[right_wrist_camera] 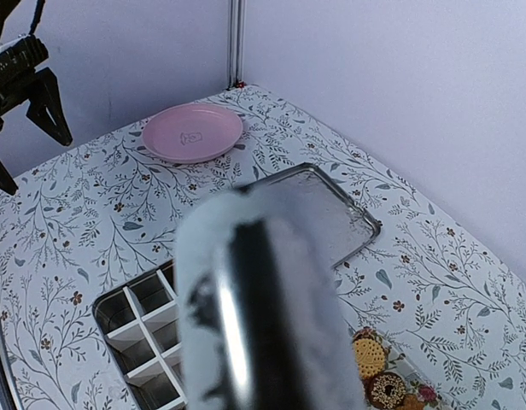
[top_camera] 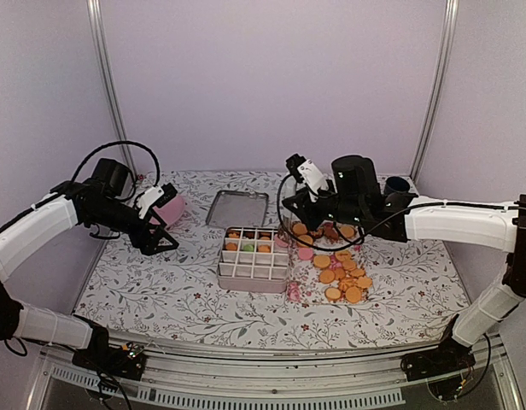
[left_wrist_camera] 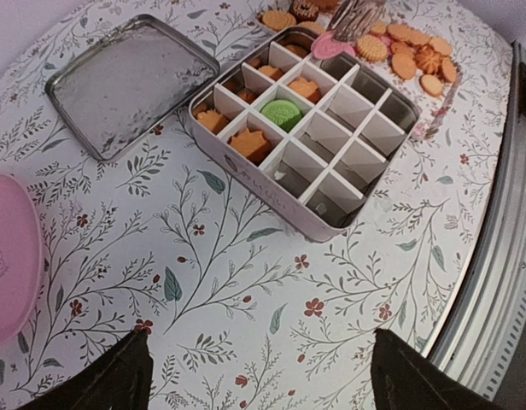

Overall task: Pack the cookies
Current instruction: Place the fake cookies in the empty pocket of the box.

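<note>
Holding left gripper (left_wrist_camera: 260, 342) spread wide near white divided metal tin (left_wrist_camera: 267, 190); cannot tell for right gripper (top_camera: 295, 205), above round golden-orange cookies (top_camera: 344, 278).

Top view. You have the divided tin (top_camera: 254, 259) at frame centre, on the table (top_camera: 160, 290). Loose cookies (top_camera: 341, 269) lie heaped just right of it, and a few more sit in the tin's upper two rows. The flat tray (top_camera: 237, 207) lies just above the tin, apart from it. The plate (top_camera: 172, 210) sits left of the tray. The cup (top_camera: 396, 184) stands at far right, above the heap.
</note>
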Tool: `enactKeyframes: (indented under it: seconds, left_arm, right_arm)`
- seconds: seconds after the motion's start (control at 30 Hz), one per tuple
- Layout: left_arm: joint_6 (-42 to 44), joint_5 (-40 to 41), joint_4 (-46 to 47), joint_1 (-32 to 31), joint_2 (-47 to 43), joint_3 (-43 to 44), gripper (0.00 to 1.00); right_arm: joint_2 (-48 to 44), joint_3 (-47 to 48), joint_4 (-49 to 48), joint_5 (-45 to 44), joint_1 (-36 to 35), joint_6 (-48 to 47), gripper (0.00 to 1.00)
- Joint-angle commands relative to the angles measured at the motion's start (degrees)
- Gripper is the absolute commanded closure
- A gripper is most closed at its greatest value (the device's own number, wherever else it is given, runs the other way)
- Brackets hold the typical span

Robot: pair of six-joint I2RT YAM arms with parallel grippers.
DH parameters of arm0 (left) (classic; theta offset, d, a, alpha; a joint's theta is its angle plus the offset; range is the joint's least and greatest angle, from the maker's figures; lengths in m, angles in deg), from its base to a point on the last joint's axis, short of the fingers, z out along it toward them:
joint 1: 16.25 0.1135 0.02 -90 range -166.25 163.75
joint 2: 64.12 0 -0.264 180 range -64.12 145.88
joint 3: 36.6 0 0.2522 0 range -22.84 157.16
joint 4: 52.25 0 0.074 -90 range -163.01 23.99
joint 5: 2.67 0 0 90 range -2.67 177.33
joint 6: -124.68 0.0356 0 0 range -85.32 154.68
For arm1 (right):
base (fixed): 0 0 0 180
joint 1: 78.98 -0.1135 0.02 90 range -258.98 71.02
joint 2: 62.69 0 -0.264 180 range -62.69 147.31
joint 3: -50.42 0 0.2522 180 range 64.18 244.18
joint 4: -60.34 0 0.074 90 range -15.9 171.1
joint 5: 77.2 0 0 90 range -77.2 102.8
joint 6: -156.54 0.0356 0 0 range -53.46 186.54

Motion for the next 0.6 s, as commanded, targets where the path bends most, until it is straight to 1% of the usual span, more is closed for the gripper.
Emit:
enactKeyframes:
  seconds: [0.0, 0.03, 0.13, 0.23, 0.27, 0.37, 0.57]
  left_arm:
    - [0.61, 0.24, 0.09, 0.53, -0.83, -0.59, 0.11]
    - [0.59, 0.25, 0.11, 0.52, -0.91, -0.55, 0.11]
    - [0.47, 0.39, 0.30, 0.42, -0.83, -0.46, 0.10]
    - [0.33, 0.41, 0.33, 0.51, -0.84, -0.29, 0.10]
    - [0.22, 0.38, 0.37, 0.51, -0.83, -0.20, 0.09]
    - [0.06, 0.34, 0.35, 0.53, -0.81, -0.09, 0.09]
    - [-0.03, 0.31, 0.25, 0.51, -1.18, 0.15, 0.09]
  right_arm:
    - [1.32, 2.01, -2.29, 1.17, 0.36, -0.66, 1.00]
    - [1.35, 2.02, -2.20, 1.20, 0.31, -0.64, 1.00]
    - [1.11, 1.94, -2.16, 1.51, 0.30, -0.64, 0.87]
    - [0.54, 1.91, -2.29, 1.16, 0.35, -0.47, 0.82]
    - [0.30, 1.93, -2.27, 1.17, 0.34, -0.40, 0.82]
    - [-0.78, 1.85, -2.33, 1.18, 0.31, 0.10, 0.74]
    - [-2.77, 1.03, -2.38, 1.34, 0.32, 0.72, 0.68]
